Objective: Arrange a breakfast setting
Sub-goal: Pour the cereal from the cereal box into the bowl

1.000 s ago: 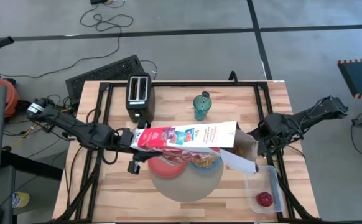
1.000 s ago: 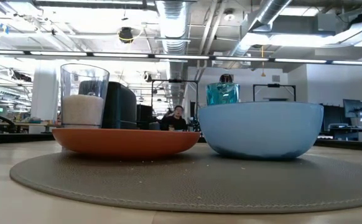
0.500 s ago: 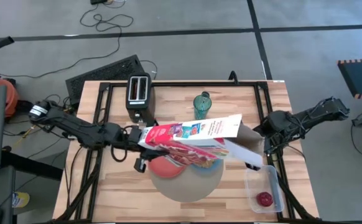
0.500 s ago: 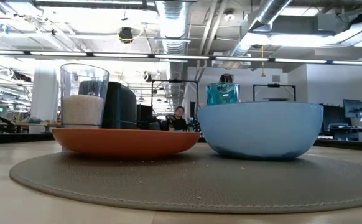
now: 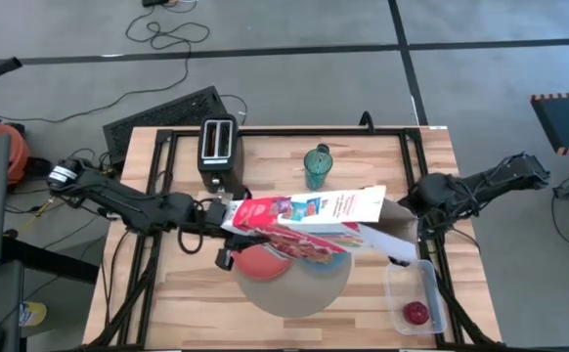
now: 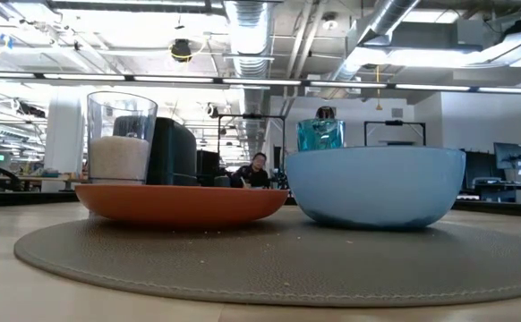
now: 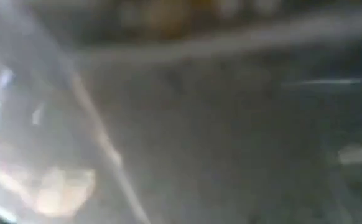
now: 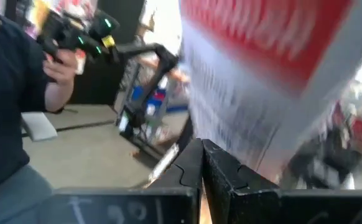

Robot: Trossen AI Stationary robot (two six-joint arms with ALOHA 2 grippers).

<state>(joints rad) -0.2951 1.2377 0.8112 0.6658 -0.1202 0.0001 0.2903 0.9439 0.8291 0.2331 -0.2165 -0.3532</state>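
I see the left gripper (image 5: 216, 213) with its fingers clamped on one end of the red-and-white cereal box (image 5: 304, 217), which lies tipped above the round mat (image 5: 294, 288). The red-orange plate (image 5: 257, 262) and blue bowl (image 6: 375, 186) sit side by side on the mat; the small glass (image 6: 121, 136) stands behind the plate. The teal tumbler (image 5: 317, 166) stands beyond the mat, near the black toaster (image 5: 217, 149). The right gripper (image 8: 201, 163), fingers pressed together and empty, hangs off the box's far end. A red fruit (image 5: 416, 313) lies in a clear tray (image 5: 399, 286) beside the mat.

Red-orange plate (image 6: 180, 202), blue bowl (image 6: 374, 185) – red/wht cereal box (image 5: 309, 217).
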